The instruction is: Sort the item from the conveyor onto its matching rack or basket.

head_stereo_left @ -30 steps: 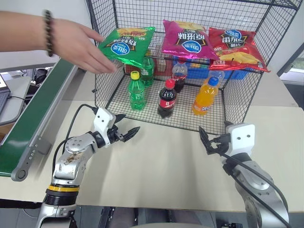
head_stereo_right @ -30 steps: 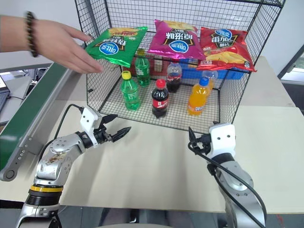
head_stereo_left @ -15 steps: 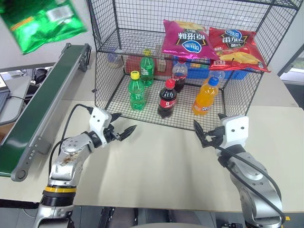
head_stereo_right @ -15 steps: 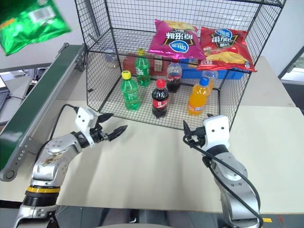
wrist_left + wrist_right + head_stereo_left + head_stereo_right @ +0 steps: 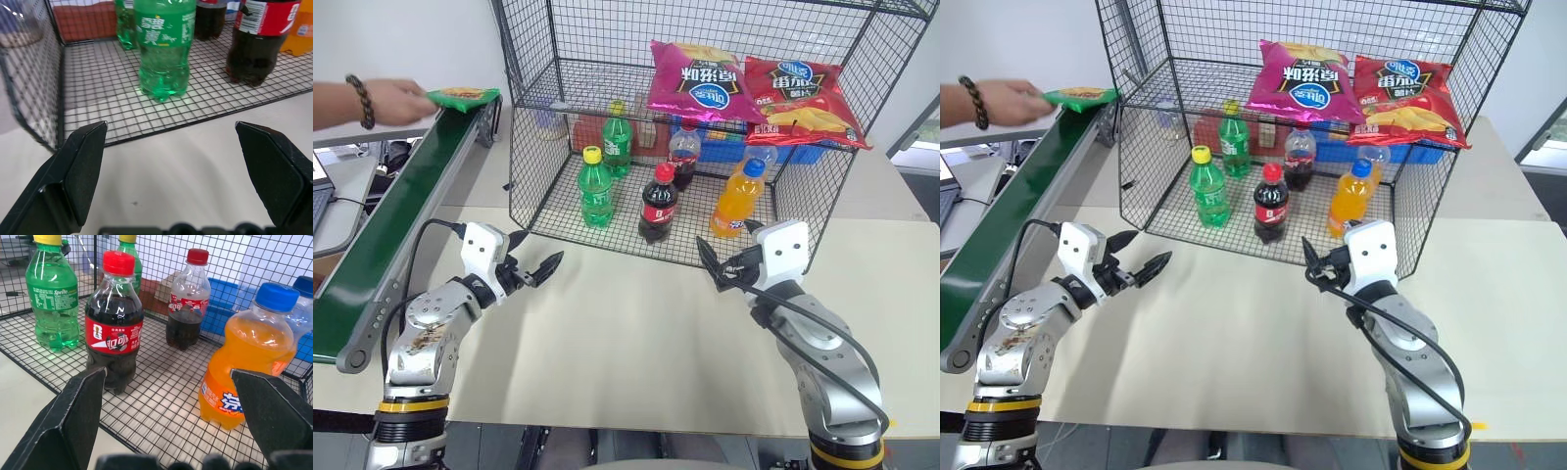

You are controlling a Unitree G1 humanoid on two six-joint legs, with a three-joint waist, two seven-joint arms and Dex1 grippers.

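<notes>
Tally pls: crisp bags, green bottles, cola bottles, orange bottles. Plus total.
Crisp bags: 3 (green bag, magenta bag, red bag)
Green bottles: 2
Cola bottles: 2
Orange bottles: 2
Total: 9

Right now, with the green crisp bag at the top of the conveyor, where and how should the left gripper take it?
Probably by the edge of the green crisp bag, once the person's hand lets go. Once it lies flat on the conveyor, a pinch across that thin edge from the table side suits it. The left gripper is open and well short of it.
</notes>
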